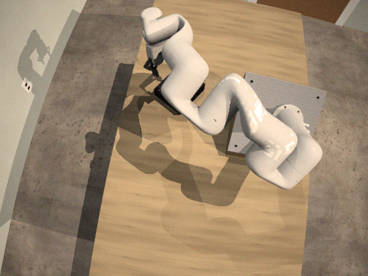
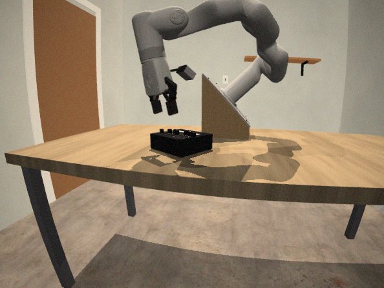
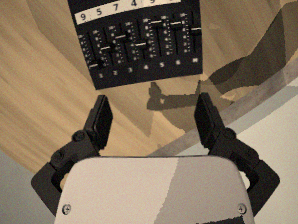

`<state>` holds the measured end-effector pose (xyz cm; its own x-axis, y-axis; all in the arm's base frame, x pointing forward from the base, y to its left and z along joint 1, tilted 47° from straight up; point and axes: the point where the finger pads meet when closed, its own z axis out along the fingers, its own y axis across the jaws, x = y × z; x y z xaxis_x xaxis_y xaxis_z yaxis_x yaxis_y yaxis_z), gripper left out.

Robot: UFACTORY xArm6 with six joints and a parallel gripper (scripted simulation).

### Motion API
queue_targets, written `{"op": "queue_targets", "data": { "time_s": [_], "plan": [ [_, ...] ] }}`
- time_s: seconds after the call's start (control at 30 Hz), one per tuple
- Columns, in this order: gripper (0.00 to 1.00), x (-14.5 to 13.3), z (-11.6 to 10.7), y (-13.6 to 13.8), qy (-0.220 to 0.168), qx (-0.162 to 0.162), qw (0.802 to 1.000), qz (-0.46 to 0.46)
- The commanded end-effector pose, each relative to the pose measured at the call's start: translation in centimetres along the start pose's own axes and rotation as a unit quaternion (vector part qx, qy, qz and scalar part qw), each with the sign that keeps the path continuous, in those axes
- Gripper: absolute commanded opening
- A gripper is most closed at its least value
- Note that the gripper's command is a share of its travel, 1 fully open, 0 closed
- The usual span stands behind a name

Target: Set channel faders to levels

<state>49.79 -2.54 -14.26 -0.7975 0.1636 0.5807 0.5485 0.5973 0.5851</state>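
Note:
The black lighting desk (image 1: 160, 89) (image 2: 182, 145) (image 3: 125, 80) stands on the table, partly hidden by the arm in the top view. Its tape (image 3: 125, 6) reads 9, 5, 7, 4, 9; the sixth number is cut off. In the wrist view fader 1 (image 3: 95, 65) is near the bottom. Fader 2 (image 3: 105, 48) and fader 4 (image 3: 141, 45) are around mid-scale, fader 3 (image 3: 120, 36) somewhat higher. Fader 5 (image 3: 156, 22) and fader 6 (image 3: 175, 23) are high. The master fader (image 3: 196, 30) is slightly lower. My gripper (image 2: 165, 112) (image 3: 153, 104) is open and empty, above the desk's level and touching nothing.
The wooden table (image 1: 198, 247) (image 2: 97, 142) carries the desk and the arm's wedge-shaped base (image 1: 279, 93) (image 2: 220, 119). The base stands beyond the desk in the exterior view. Arm shadows fall across the table. A table edge lies close to the gripper's side in the top view.

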Motion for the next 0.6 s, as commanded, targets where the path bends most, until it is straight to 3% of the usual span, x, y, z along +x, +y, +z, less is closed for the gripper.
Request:
{"op": "queue_targets", "data": {
  "time_s": [0.0, 0.03, 0.27, 0.5, 0.57],
  "plan": [
    [1.00, 1.5, -1.8, 0.0, -0.034, -0.005, 0.995, 0.091],
    [1.00, 2.4, -2.3, -0.2, -0.047, -0.012, 0.987, 0.153],
    [1.00, 7.7, -3.9, -1.7, -0.055, -0.036, 0.954, 0.292],
    [1.00, 8.2, -4.0, -1.9, -0.105, -0.051, 0.897, 0.426],
    [1.00, 8.2, -4.0, -1.9, -0.105, -0.051, 0.897, 0.426]
  ]
}}
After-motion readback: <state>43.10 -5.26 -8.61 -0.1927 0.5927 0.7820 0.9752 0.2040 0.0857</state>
